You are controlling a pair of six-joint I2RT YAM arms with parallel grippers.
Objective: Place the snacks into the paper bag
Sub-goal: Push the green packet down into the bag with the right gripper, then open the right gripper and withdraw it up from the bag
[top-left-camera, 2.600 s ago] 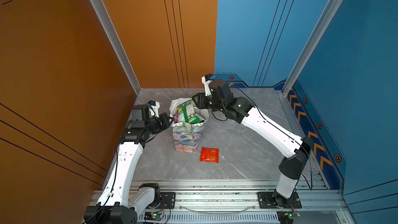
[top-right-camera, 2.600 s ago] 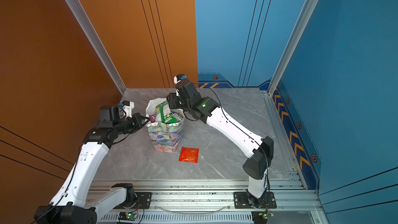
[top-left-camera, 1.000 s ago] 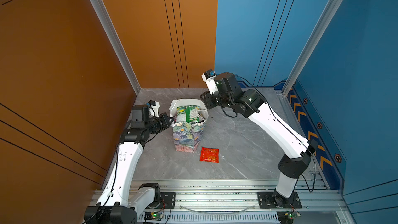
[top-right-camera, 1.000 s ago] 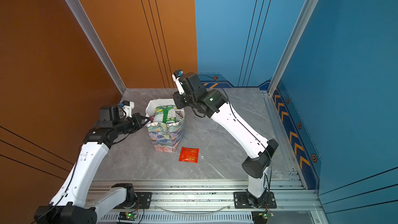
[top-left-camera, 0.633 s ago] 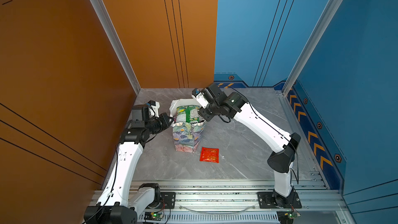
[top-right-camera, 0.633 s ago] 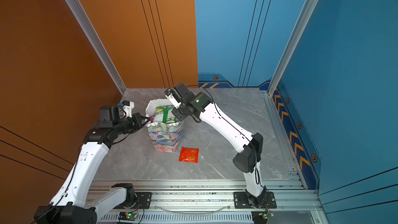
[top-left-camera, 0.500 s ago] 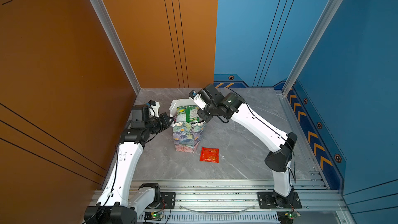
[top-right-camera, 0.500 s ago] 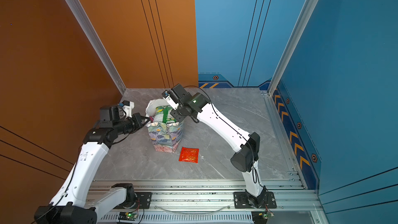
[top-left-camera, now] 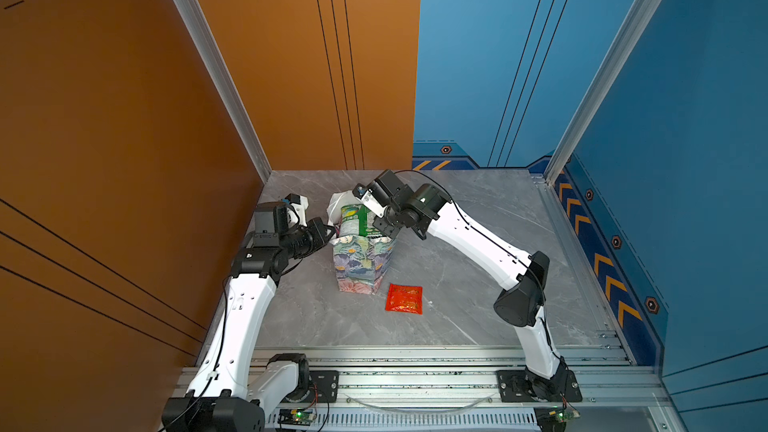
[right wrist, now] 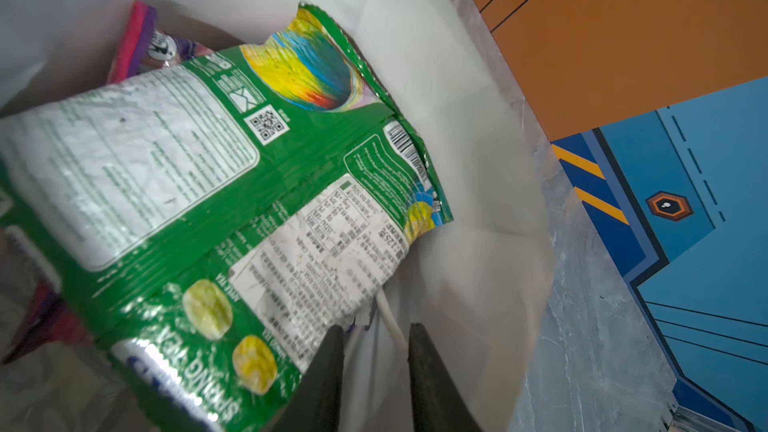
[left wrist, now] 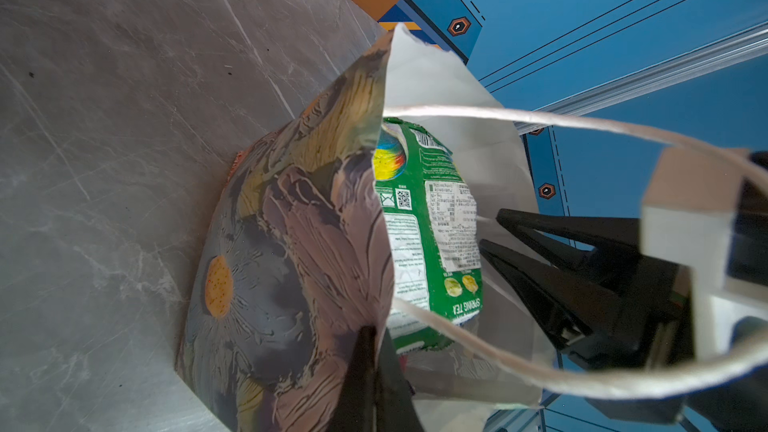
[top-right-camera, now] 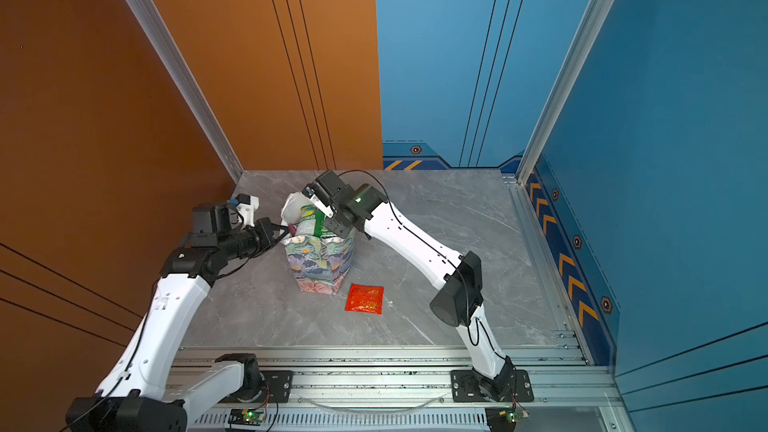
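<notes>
Right wrist view showed the glossy green snack packet (right wrist: 199, 201) leaning inside the floral-print paper bag (right wrist: 478, 160), against its plain white inner wall. A purple-and-pink packet (right wrist: 141, 39) was lodged beneath it. The right pincer (right wrist: 376, 328) sat in the bag's mouth beside the green packet's edge. Its fingers were slightly spread and pinching nothing, and a thin white cord handle (right wrist: 388, 313) ran loose between them.

In the left wrist view the left pincer (left wrist: 374, 336) was pressed together on the bag's left rim, holding the mouth wide. In both top views the bag stood upright at mid-bench with the green packet poking above its rim. A small flat red packet (top-left-camera: 404, 298) (top-right-camera: 365, 298) lay alone on the grey marbled bench (top-left-camera: 316, 309), just near and right of the bag.

The step in hand looked like reaching for the cord handle inside the bag, with the green packet already in. The red packet seemed the only snack left outside. The next move would call for the right pincer to close on the cord and pull it up out of the bag. It would then need to swing to the red packet and come down low to catch an edge, since that packet lay flat. The left grip should hold the rim so the bag does not tip.
</notes>
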